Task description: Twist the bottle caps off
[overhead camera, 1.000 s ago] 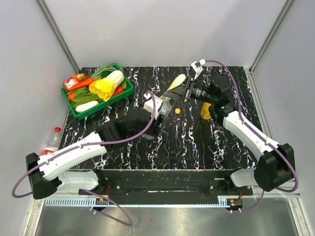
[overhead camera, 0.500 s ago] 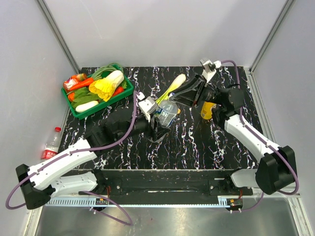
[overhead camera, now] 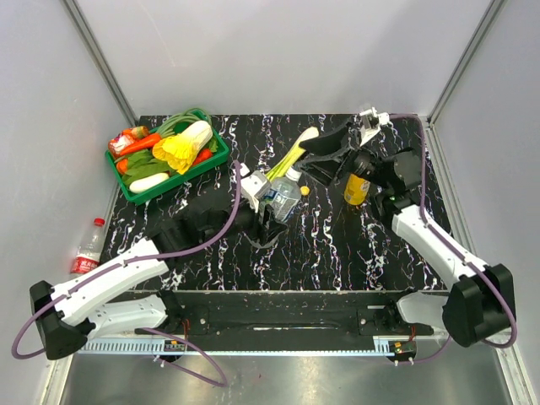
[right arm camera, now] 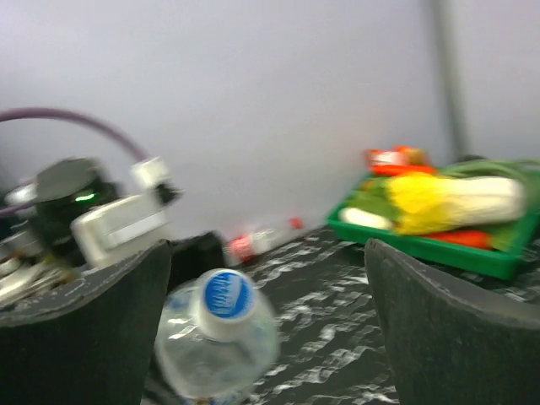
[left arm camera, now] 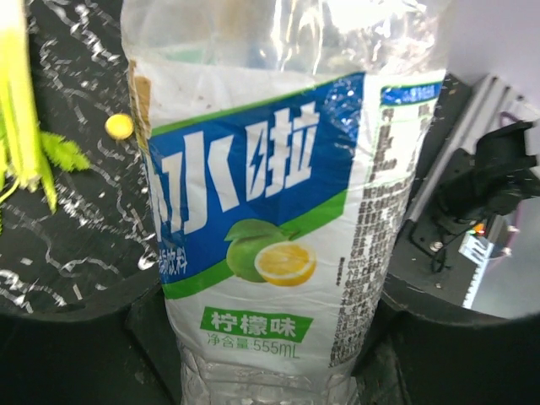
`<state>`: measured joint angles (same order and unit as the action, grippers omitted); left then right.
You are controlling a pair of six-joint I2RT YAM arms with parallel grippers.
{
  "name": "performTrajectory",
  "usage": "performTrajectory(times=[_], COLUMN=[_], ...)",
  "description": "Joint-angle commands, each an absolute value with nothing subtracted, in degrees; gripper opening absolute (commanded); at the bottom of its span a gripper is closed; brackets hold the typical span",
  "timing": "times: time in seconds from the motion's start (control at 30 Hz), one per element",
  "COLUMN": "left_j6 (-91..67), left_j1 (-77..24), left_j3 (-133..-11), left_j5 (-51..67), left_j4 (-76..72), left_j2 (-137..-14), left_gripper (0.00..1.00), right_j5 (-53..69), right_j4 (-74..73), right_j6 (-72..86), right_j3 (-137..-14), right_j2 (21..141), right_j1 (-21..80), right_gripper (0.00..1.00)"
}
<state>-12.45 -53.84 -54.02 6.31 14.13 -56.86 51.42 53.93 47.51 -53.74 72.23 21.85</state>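
My left gripper (overhead camera: 272, 207) is shut on the clear bottle (overhead camera: 283, 196) with the blue and green label (left arm camera: 253, 194), holding it low on its body and tilted up to the right. Its blue-and-white cap (right arm camera: 226, 297) is on and faces my right gripper (right arm camera: 268, 278). That gripper (overhead camera: 314, 164) is open, its fingers (right arm camera: 84, 337) wide on either side of the cap and apart from it. The orange-yellow juice bottle (overhead camera: 358, 187) stands under the right arm. A loose yellow cap (overhead camera: 305, 191) lies on the table. The red-label bottle (overhead camera: 87, 249) lies off the table's left edge.
A green tray (overhead camera: 131, 187) of vegetables sits at the back left. A long pale leek (overhead camera: 294, 152) lies behind the held bottle, its green end also in the left wrist view (left arm camera: 21, 126). White walls close in the black marbled table (overhead camera: 337, 253).
My right gripper has opened wide and drawn back to the right from the bottle's cap. The left arm has shifted the bottle slightly toward the right and tilted it up.
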Motion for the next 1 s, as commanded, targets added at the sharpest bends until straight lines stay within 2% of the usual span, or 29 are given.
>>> performTrajectory(times=[0.0, 0.1, 0.17, 0.27, 0.4, 0.43, 0.53, 0.57, 0.67, 0.97], left_j6=[-12.5, -11.3, -10.5, -9.4, -8.4, -8.2, -7.6, -7.3, -6.9, -4.7], left_j1=[-53.5, -53.5, -53.5, -53.5, -53.5, -53.6, -53.5, -53.6, -53.3, -53.2], left_j3=[-53.4, -53.2, -53.5, -53.6, -54.3, -54.6, -55.1, -55.2, -55.3, -55.6], left_j5=[-1.8, -3.3, -3.7, -4.2, -5.4, -5.6, -6.4, -6.4, -7.3, -8.8], left_j4=[14.8, 15.4, 15.8, 15.6, 16.3, 16.6, 17.5, 17.7, 18.4, 18.2], left_j2=[-54.5, -53.9, -53.5, -52.9, -52.5, -52.3, -51.6, -51.2, -50.3, -50.7], left_gripper=[0.00, 0.00, 0.00, 0.00, 0.00, 0.00, 0.00, 0.00, 0.00, 0.00], right_j5=[24.2, 14.8, 11.8, 16.3, 17.1, 17.3, 19.8, 19.9, 15.0, 14.6], right_j4=[36.3, 46.2, 48.3, 47.3, 57.1, 54.7, 18.5, 14.7, 27.7, 7.1], right_j6=[18.7, 13.8, 16.3, 14.4, 14.8, 15.0, 14.2, 13.4, 15.7, 15.5], right_j3=[-49.4, -46.8, -48.7, -54.8, -56.8, -58.4, -79.9, -83.0, -76.4, -93.9], right_j2=[70.7, 78.8, 86.5, 97.7, 107.5, 109.9, 119.7, 121.8, 121.4, 130.2], right_j1=[20.8, 20.8, 20.8, 20.8, 20.8, 20.7, 20.4, 20.5, 20.5, 20.3], right_gripper=[1.00, 1.00, 1.00, 1.00, 1.00, 1.00, 1.00, 1.00, 1.00, 1.00])
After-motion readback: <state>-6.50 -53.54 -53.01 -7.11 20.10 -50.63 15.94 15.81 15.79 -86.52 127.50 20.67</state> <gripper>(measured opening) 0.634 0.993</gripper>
